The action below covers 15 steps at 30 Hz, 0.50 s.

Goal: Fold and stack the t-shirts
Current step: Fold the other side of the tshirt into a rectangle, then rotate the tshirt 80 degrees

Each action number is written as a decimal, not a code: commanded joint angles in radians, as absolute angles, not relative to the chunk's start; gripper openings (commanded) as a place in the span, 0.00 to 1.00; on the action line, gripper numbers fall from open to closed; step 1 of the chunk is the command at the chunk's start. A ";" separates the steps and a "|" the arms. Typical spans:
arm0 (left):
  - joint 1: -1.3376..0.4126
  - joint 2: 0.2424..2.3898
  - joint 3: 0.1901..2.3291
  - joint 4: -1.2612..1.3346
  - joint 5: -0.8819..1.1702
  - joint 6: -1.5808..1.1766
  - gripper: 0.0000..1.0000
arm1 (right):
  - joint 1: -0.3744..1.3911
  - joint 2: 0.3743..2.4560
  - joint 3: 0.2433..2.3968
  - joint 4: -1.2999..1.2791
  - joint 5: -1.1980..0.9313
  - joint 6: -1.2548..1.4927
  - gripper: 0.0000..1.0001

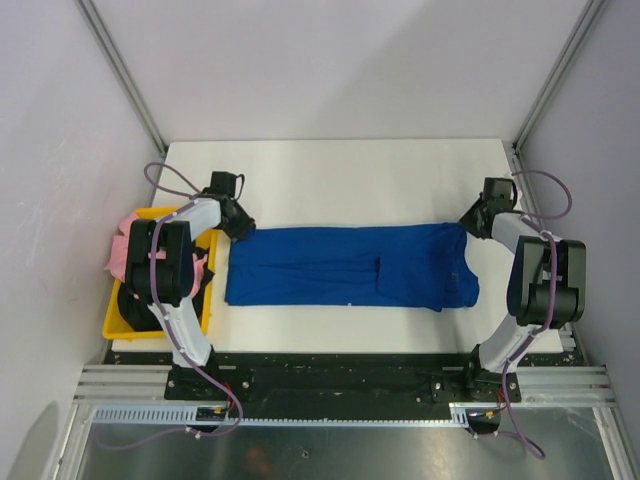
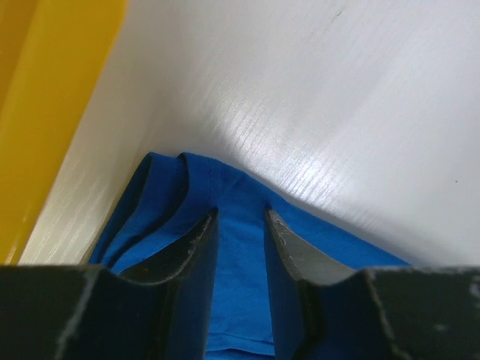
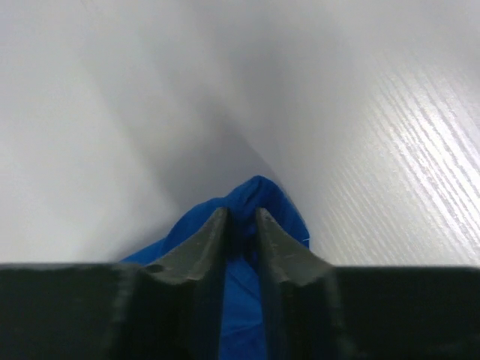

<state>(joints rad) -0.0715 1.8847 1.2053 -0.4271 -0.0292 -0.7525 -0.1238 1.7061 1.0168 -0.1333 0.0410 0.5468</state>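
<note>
Folding step: the blue shirt [image 1: 340,265] lies as a long band across the middle of the table [image 1: 330,175]; the next move likely calls for both far corners to rise together and travel to the near edge. Left gripper [image 2: 240,214] straddles the far left corner, jaws partly apart, grip not discernible; right gripper's jaws are slightly apart and opening at the bunched far right corner.

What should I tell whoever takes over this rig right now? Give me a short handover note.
Left gripper: jaws partly apart over the far left corner of the blue t-shirt; grip unclear.
Right gripper: jaws slightly apart and opening at the shirt's far right corner.
Blue t-shirt: lies as a long band across the table.
Pink t-shirt: bunched in the yellow bin.
Done: nothing stacked yet.
Left: finish folding the blue one, then fold and stack the rest.
</note>
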 commanded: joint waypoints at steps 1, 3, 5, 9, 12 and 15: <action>-0.056 1.885 1.205 -0.439 -0.072 -0.733 0.40 | -0.137 1.718 1.087 -0.176 0.106 0.536 0.34; -0.060 1.873 1.219 -0.438 -0.066 -0.721 0.45 | -0.129 1.708 1.121 -0.220 0.111 0.533 0.42; -0.065 1.858 1.235 -0.439 -0.057 -0.704 0.50 | -0.116 1.689 1.154 -0.279 0.124 0.534 0.45; -0.073 1.809 1.258 -0.438 -0.047 -0.674 0.57 | -0.090 1.624 1.181 -0.408 0.140 0.557 0.47; -0.081 1.765 1.257 -0.439 -0.050 -0.661 0.61 | -0.082 1.569 1.177 -0.518 0.135 0.587 0.48; -0.091 1.722 1.243 -0.439 -0.048 -0.654 0.62 | -0.061 1.499 1.144 -0.596 0.108 0.617 0.48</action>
